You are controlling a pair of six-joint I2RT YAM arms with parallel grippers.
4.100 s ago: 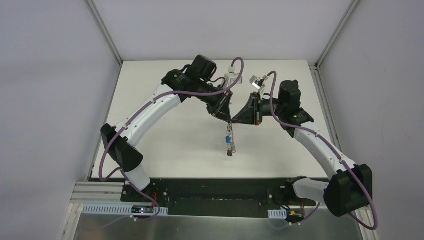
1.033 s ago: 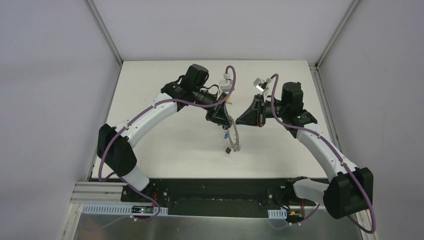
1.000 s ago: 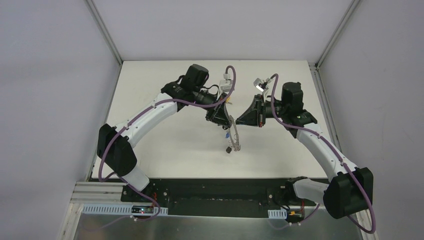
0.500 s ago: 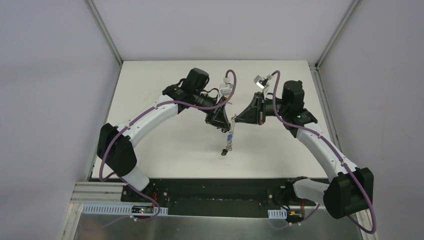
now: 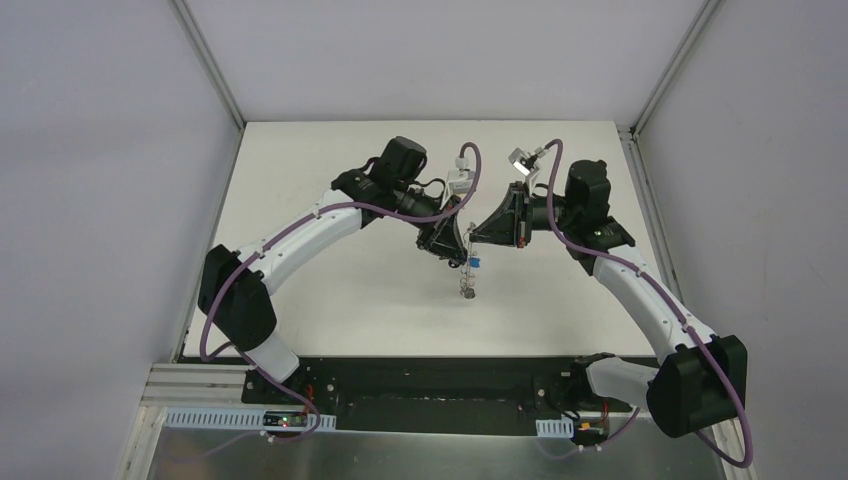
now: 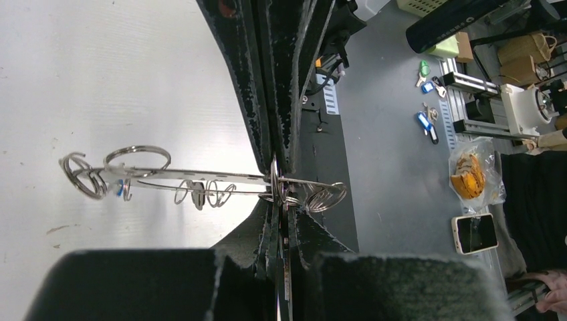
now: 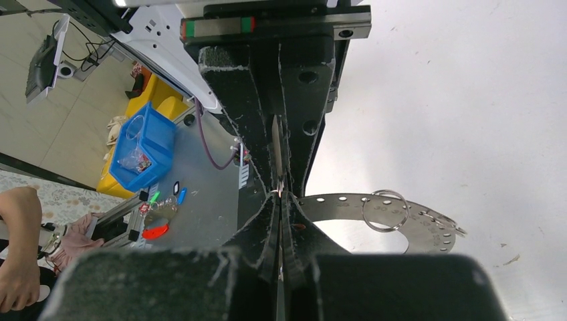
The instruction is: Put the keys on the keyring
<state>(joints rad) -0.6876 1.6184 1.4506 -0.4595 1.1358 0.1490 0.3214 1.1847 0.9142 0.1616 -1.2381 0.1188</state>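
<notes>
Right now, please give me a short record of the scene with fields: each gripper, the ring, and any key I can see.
Left gripper: shut on the rim of the ring
Right gripper: shut, tips against the left gripper's; what it pinches is hidden
Ring: hangs below both grippers, wire loops along its rim
Blue key: at the ring, near the grippers

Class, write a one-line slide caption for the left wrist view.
Left gripper shut on the keyring, held edge-on above the white table, wire loops along its rim.
</notes>
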